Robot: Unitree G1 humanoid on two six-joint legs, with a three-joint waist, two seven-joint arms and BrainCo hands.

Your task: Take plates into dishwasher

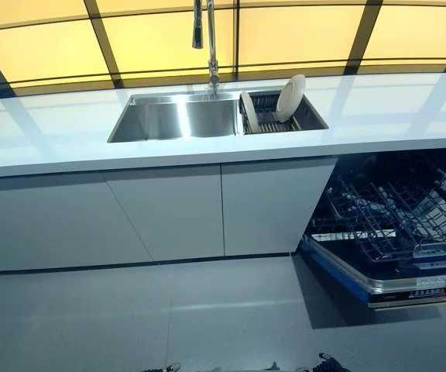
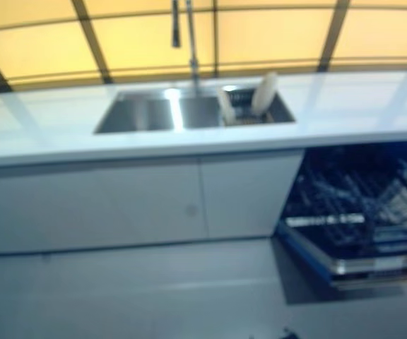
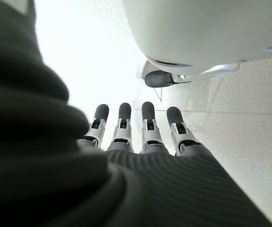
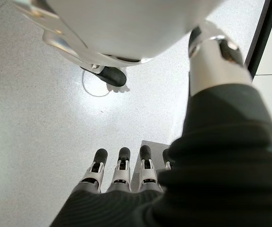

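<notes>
Your plates [image 1: 289,98] stand at 12 o'clock in the sink rack [image 1: 273,116]; both hands, left [image 3: 136,130] and right [image 4: 122,172], hang well apart from them with straight fingers, holding nothing.

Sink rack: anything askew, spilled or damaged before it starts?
Nothing stands out. Two plates, one and another, lean on edge in the sink rack, unbroken. The dishwasher stands open, its rack pulled out. Left robot hand and right robot hand hang open, holding nothing.
</notes>
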